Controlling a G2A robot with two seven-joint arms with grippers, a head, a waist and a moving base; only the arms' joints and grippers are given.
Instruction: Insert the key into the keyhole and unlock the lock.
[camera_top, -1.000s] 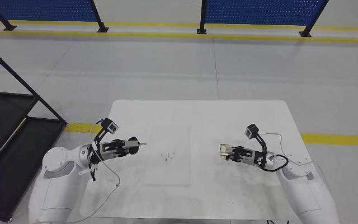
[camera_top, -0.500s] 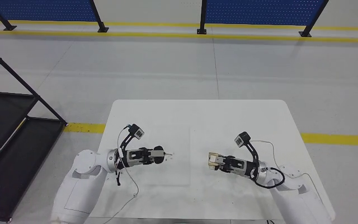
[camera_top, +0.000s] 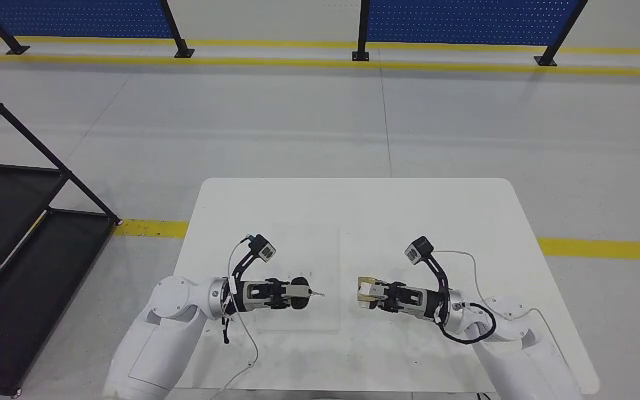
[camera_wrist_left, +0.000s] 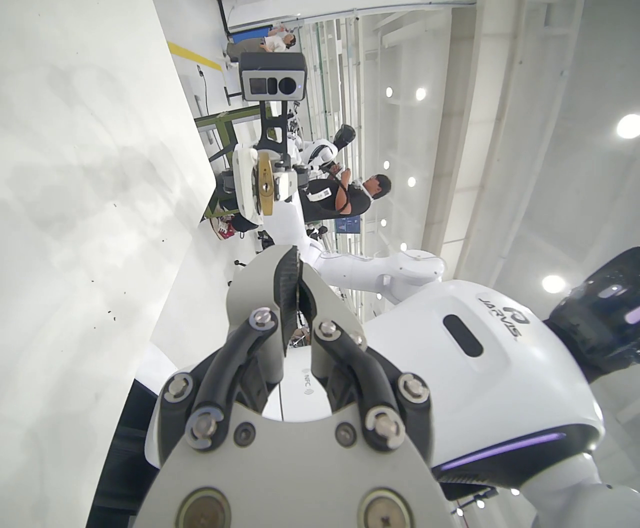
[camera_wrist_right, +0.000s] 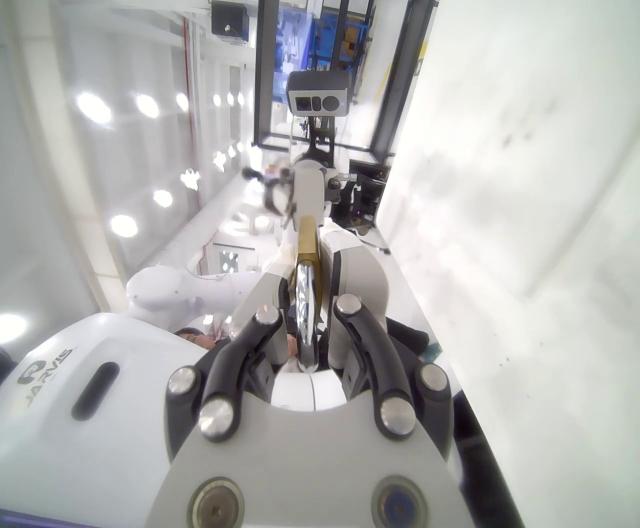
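Note:
Over the white table (camera_top: 400, 215), my left gripper (camera_top: 303, 293) is shut on a small silver key (camera_top: 316, 295) whose tip points toward the other arm. My right gripper (camera_top: 379, 294) is shut on a brass padlock (camera_top: 367, 291), with a short gap left between key tip and lock. In the left wrist view my pads (camera_wrist_left: 287, 280) are pressed together, and the padlock (camera_wrist_left: 265, 185) faces them farther off. In the right wrist view my right gripper (camera_wrist_right: 306, 285) clamps the silver shackle (camera_wrist_right: 305, 310), and the brass body (camera_wrist_right: 306, 240) sticks out toward the left gripper (camera_wrist_right: 306, 187).
Small dark specks (camera_top: 300, 278) mark the table just behind the left gripper. A black frame rack (camera_top: 40, 220) stands on the floor to the left of the table. Thin cables trail from both wrists across the tabletop.
Both arms have moved inward and toward the table's front edge. The gap between key and padlock has shrunk from wide to short.

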